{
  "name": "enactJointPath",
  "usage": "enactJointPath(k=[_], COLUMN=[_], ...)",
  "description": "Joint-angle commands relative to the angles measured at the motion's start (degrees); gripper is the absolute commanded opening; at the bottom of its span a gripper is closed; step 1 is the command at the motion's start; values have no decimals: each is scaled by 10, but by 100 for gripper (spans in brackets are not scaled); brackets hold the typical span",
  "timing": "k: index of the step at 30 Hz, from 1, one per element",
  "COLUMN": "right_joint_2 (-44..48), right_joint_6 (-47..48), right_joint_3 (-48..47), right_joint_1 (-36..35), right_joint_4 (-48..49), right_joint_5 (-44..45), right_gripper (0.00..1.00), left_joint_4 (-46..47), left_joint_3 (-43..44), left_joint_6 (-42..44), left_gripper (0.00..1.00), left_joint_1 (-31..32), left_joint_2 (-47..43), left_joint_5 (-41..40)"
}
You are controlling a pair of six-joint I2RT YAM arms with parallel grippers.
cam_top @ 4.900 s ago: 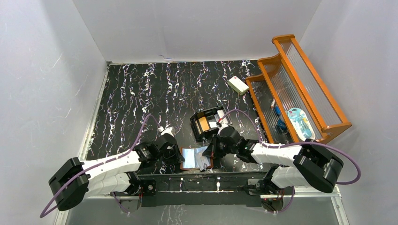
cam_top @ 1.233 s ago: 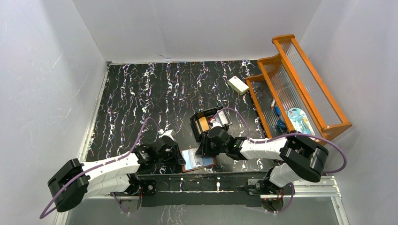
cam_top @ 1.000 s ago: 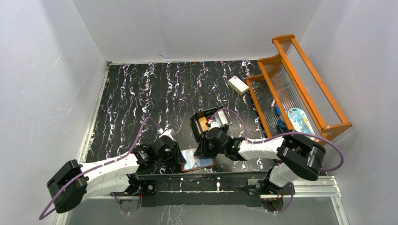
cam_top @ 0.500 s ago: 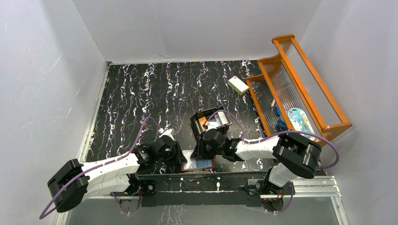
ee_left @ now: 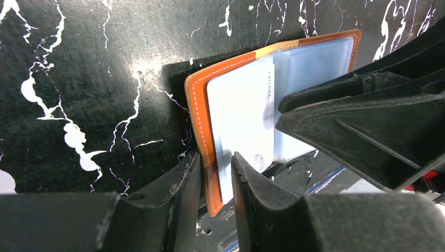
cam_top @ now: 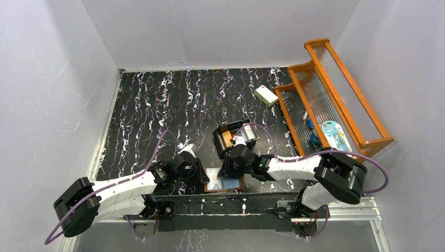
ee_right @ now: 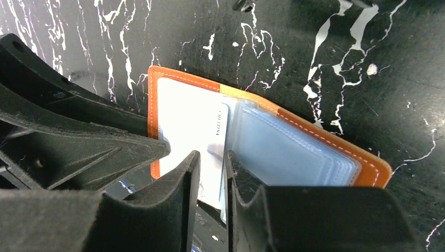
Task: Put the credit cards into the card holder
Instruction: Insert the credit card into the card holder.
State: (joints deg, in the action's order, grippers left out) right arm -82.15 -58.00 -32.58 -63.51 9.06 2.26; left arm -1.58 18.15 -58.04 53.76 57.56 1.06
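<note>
The brown card holder (cam_top: 225,184) lies open at the table's near edge, pale blue slots up. It also shows in the left wrist view (ee_left: 199,105) and the right wrist view (ee_right: 315,139). A white credit card (ee_right: 191,123) lies on its left half, also seen in the left wrist view (ee_left: 244,115). My left gripper (ee_left: 216,176) is slightly open around the holder's left cover edge. My right gripper (ee_right: 211,168) is slightly open over the white card's near edge at the fold. An orange card (cam_top: 228,138) sits in the black box (cam_top: 220,147) behind.
A white block (cam_top: 266,95) lies at the back right. An orange wooden rack (cam_top: 336,58) with small items stands along the right side. The metal rail (cam_top: 246,202) of the arm bases runs just in front of the holder.
My right gripper has moved left over the open holder. The holder has turned slightly and now lies squarer to the table edge. My left gripper has opened slightly.
</note>
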Motion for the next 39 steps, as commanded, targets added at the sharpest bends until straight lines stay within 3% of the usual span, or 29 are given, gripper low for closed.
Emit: enactJointPath(k=[1,11,18,22,27,32,39], right_joint_2=[-14,-31,-32,-24,35,92,73], right_joint_6=[-1,-9,-14,2,64,161,271], right_joint_3=[-17,-14,-4,-11,-37,-111,-230], right_joint_1=[-4,-9,-10,-9,3,22,81], right_joint_4=[22,39,96,83,-25,-155,-291], right_joint_5=[-9,-9,-28,-27,14,83,157], right_gripper=[31,32,19,19,30,48,54], left_joint_4=[11,17,24,13,-49,-66,-107], left_joint_3=[14,18,19,20,43,51,68], left_joint_6=[5,4,3,5,3,-1,-3], left_gripper=[26,27,26,21,12,10,10], left_joint_1=[0,0,0,0,0,0,-5], left_joint_2=[3,7,16,9,7,-6,-2], left_joint_5=[1,1,4,-5,-42,-68,-86])
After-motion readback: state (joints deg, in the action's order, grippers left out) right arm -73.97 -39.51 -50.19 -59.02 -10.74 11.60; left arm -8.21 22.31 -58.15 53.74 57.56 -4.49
